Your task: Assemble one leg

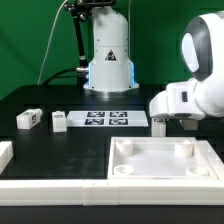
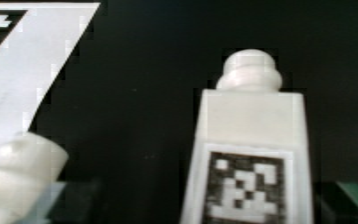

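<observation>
Leg (image 2: 250,130) close up, marker board (image 2: 34,80) edge apart, bare black table (image 2: 140,90) between

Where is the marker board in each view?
Exterior view: the thin flat white marker board lies mid-table, a small white leg block at one end, the claw at the other.
Wrist view: only its corner shows, near a tagged white leg block.
Shared landmark: the black tabletop.
</observation>
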You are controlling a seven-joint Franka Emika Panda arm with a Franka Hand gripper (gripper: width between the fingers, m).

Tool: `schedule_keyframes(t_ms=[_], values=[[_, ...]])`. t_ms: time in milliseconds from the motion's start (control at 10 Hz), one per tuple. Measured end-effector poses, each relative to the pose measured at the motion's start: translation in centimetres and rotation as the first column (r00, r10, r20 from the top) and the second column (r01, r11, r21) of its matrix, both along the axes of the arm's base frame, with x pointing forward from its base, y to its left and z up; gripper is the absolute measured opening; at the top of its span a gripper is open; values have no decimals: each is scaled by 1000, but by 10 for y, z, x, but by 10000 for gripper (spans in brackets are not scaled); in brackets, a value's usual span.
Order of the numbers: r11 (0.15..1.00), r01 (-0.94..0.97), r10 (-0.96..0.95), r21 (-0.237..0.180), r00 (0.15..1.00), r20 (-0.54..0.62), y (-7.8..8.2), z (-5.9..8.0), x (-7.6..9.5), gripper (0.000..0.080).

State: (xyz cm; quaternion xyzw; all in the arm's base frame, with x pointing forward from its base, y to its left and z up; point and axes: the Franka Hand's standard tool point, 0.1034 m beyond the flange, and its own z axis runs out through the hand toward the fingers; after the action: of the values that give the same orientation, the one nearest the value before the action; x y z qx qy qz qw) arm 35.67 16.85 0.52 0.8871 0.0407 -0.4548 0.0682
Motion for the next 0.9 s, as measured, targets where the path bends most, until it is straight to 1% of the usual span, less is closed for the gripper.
schedule_keyframes(t_ms=[100,700,800,900], values=[[1000,0,0,0,1000,0,0,0,0,289],[1000,-1,1,3,1000,0,0,0,1,290],[999,-18,18,31,1000,-7,-3,12,6,290],[999,-23,23,45,1000,-2,-7,27,12,290]])
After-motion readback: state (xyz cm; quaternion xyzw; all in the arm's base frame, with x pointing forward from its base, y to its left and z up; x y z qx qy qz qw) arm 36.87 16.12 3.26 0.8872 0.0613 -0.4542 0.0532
